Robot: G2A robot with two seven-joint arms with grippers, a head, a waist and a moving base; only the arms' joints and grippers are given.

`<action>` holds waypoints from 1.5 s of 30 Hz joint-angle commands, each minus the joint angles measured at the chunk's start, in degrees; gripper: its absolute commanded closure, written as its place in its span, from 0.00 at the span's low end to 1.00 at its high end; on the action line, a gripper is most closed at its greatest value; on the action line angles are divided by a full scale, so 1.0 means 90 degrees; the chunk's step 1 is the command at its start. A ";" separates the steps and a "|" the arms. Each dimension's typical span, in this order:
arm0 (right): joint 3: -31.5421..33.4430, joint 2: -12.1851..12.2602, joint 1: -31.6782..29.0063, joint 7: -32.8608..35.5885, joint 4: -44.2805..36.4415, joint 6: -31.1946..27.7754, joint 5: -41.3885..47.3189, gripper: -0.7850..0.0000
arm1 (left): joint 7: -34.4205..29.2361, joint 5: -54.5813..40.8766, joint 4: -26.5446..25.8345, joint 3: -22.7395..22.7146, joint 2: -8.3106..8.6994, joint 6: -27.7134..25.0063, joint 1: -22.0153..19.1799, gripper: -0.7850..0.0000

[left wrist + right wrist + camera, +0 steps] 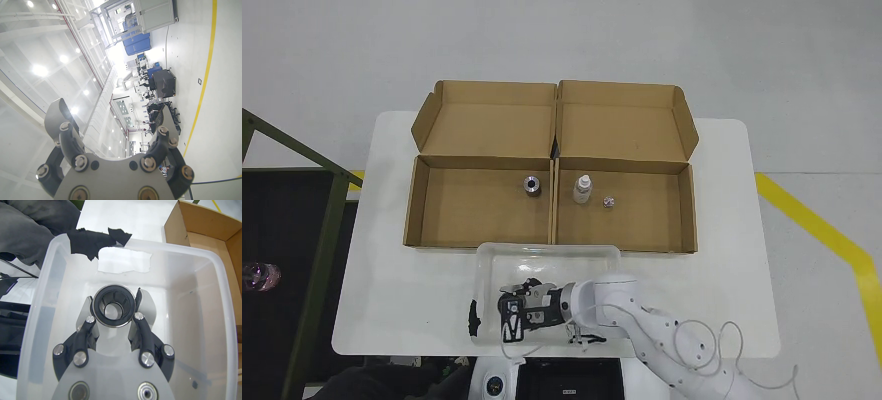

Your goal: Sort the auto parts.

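right end effector (114,299) gripping bearing (97,308), inside bin (217,262)

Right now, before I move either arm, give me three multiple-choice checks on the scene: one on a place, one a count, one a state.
1. Where is the right gripper?
A) over the left box
B) in the bin
C) off the table

2. How many things lie in the right box?
A) none
B) four
C) two

3. The left gripper is:
A) open, empty
B) shut, empty
C) shut on a part

Key:
1 B, it grips the bearing inside the bin's walls.
2 C, a bottle and a small metal part.
3 A, its fingers stand apart with nothing between them.
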 commanded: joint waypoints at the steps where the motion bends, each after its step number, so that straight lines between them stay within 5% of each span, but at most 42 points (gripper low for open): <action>1: 0.0032 0.0007 0.0003 -0.0026 -0.0044 -0.0007 0.0055 0.96 | 0.0000 0.0000 0.0000 0.0000 0.0000 0.0000 0.0000 0.00; 29: 0.0969 0.0248 -0.0279 -0.0520 -0.0949 0.0062 0.0976 1.00 | 0.0000 0.0000 0.0000 0.0000 0.0000 0.0000 0.0000 0.00; 45: 0.1167 0.0209 0.0252 -0.0524 -0.0850 0.0441 0.1533 1.00 | 0.0000 0.0000 0.0000 0.0000 0.0000 0.0000 0.0000 0.00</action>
